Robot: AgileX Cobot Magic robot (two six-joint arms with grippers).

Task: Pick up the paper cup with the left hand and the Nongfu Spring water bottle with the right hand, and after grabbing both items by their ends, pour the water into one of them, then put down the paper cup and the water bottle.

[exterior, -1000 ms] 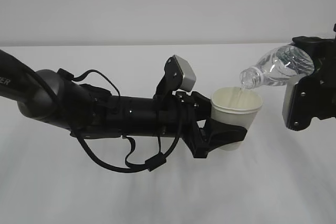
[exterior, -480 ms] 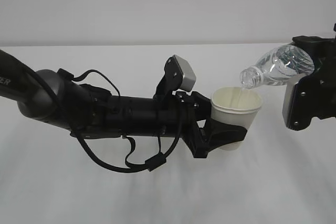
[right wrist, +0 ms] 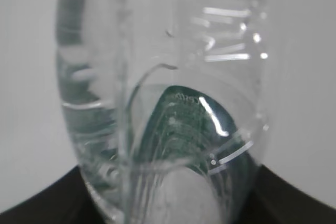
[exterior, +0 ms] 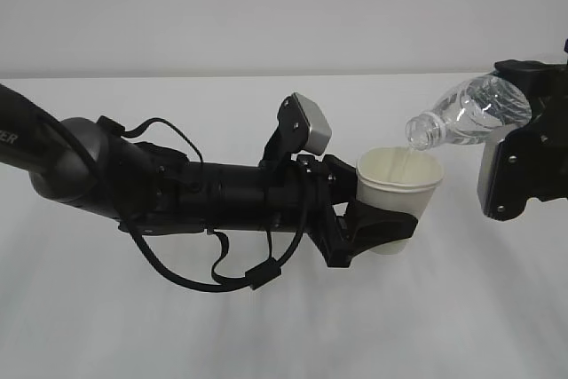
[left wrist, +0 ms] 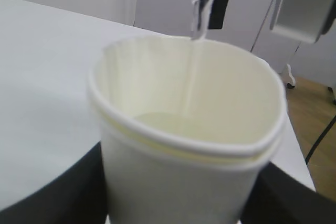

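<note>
Clamping the cream paper cup (exterior: 399, 185), the left hand (exterior: 377, 228) catches water (left wrist: 195, 51) from the right hand's (exterior: 524, 161) gripped clear bottle (exterior: 466, 113).

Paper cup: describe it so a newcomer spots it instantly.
On the white table, follow the long black left arm to its pincer. It grips the paper cup, upright, below the tilted bottle's mouth. It is the only opaque cream container; the bottle is clear.

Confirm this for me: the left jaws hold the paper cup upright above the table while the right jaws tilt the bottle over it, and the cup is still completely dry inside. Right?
Not quite. The paper cup is not dry: the left wrist view shows a thin stream of water falling from the bottle mouth and liquid pooled at the bottom. The rest stands: the left hand holds it upright and the right hand tilts the bottle above it.
</note>
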